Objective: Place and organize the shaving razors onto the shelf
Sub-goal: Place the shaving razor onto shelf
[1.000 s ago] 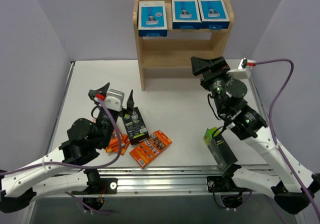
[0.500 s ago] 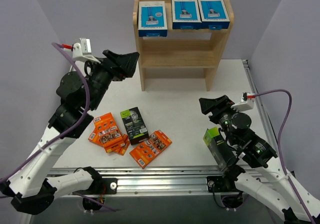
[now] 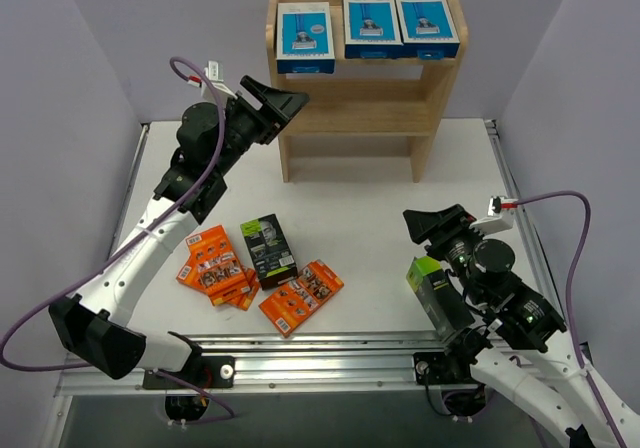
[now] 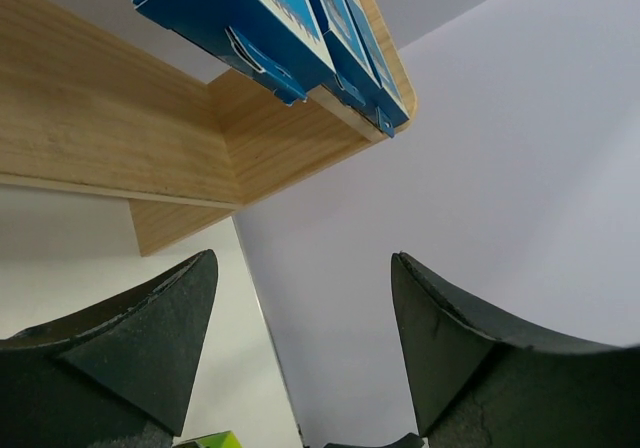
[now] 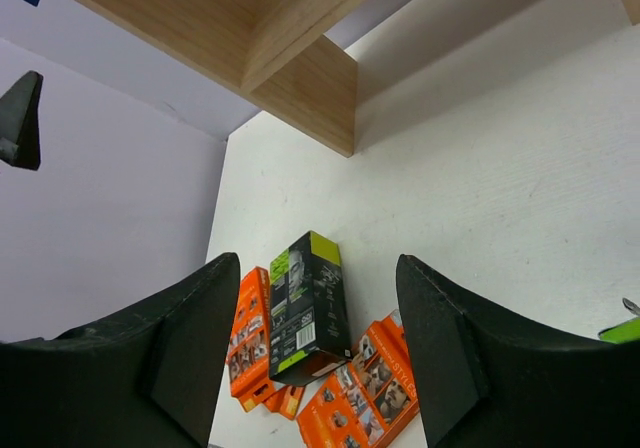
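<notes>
Both grippers are partly open and empty. The black-and-lime box [image 3: 268, 251] lies toward the desk [image 3: 380, 193] front edge, long axis roughly front-to-back, left of the right gripper [image 3: 416, 224]. The left gripper [image 4: 300, 258] is up by the shelf [image 3: 350, 108].

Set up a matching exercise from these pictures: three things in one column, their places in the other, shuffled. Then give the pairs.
Things
1. blue-and-white boxes
2. orange packs
3. left hand

Places
A. lying on the table
B. raised in the air by the left side of the shelf
C. on the shelf's top tier

Pairs: 1-C, 2-A, 3-B
</notes>
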Action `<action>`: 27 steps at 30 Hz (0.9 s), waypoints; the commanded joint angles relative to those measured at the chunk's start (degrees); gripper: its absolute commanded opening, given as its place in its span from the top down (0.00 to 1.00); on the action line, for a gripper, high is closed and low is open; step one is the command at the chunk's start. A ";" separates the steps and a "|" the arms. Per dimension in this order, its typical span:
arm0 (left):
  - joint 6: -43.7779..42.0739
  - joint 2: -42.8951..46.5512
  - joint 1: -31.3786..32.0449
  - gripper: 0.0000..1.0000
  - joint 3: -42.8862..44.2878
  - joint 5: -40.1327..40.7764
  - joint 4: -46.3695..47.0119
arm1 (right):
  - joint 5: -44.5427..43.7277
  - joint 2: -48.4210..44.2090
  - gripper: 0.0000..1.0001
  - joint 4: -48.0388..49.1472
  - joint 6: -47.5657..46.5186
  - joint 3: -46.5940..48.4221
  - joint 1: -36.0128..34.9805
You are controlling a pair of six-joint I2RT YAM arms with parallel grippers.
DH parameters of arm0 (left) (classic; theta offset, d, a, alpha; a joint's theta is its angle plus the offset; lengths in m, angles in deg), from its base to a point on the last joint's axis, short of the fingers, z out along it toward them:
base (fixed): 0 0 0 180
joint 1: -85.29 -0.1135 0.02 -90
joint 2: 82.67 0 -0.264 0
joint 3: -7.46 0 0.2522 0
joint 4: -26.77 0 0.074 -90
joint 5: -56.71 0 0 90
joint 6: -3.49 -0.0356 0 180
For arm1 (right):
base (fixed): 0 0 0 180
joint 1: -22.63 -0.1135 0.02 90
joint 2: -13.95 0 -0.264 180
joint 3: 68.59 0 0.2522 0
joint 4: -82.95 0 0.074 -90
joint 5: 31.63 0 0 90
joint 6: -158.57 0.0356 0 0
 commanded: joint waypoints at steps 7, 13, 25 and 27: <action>6.77 -2.71 -1.87 0.21 3.95 -1.96 10.13 | 1.92 -2.93 0.46 -1.99 1.59 -3.21 0.39; 7.14 -6.14 -2.40 0.24 7.02 -1.88 10.58 | 2.36 -4.33 0.52 -3.22 2.12 -4.18 0.39; 5.47 -9.56 -2.49 0.31 10.19 1.64 9.78 | 2.45 -9.69 0.62 -3.13 4.49 -8.84 0.39; 5.20 -10.26 -2.49 0.31 10.89 1.82 9.43 | 2.28 -10.05 0.63 -3.66 4.58 -9.37 0.39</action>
